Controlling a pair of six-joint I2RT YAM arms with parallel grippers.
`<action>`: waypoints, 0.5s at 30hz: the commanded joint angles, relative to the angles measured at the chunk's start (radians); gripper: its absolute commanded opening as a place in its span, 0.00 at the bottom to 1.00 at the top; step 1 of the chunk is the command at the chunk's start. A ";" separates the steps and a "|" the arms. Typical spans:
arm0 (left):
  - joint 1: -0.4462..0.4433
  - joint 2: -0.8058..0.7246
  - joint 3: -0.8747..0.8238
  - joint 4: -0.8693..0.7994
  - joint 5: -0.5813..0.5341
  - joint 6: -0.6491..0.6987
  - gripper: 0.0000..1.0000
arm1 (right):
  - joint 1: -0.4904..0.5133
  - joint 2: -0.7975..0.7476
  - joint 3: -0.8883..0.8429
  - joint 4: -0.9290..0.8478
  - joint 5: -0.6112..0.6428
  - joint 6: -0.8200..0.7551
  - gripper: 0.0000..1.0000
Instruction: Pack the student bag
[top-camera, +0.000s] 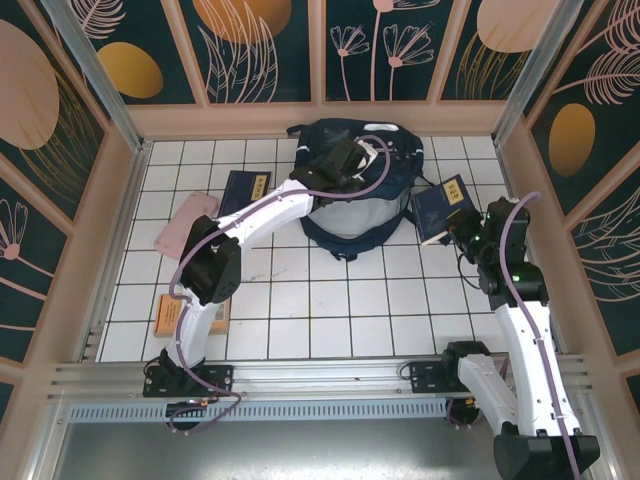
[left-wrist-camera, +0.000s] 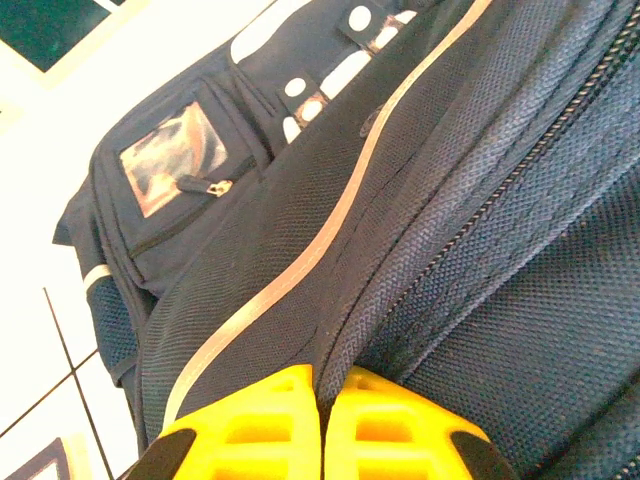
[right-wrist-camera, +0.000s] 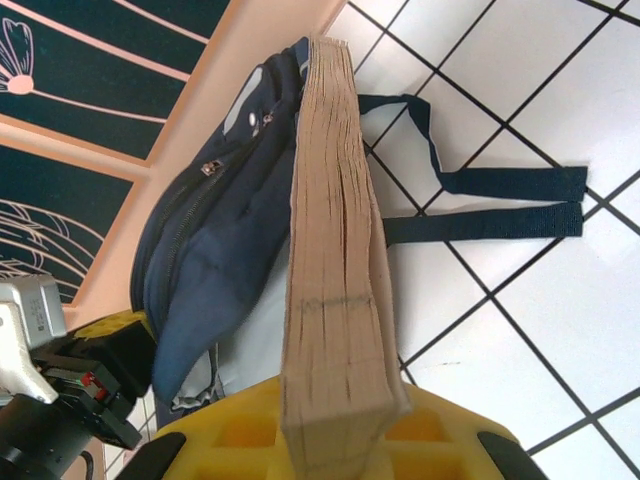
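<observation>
At the far middle of the desk (top-camera: 300, 290), against the back wall, we find the student bag (top-camera: 400, 185), its straps trailing toward the near side. Our left pincer (left-wrist-camera: 322, 400) is pressed together on a fold of its fabric beside the zipper, which we judge is meant to hold the mouth open. Just right of the bag, our right pincer (right-wrist-camera: 340, 445) is clamped on one end of a thick book (right-wrist-camera: 335, 250), page edges up, held ready to go in.
</observation>
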 joint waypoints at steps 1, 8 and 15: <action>0.012 -0.072 0.099 0.118 -0.076 -0.098 0.00 | -0.003 0.005 -0.015 0.057 -0.102 0.023 0.00; 0.009 -0.096 0.163 0.100 0.028 -0.174 0.00 | 0.016 0.009 -0.131 0.314 -0.348 0.127 0.00; 0.000 -0.123 0.173 0.092 0.121 -0.221 0.00 | 0.131 0.062 -0.216 0.546 -0.282 0.231 0.00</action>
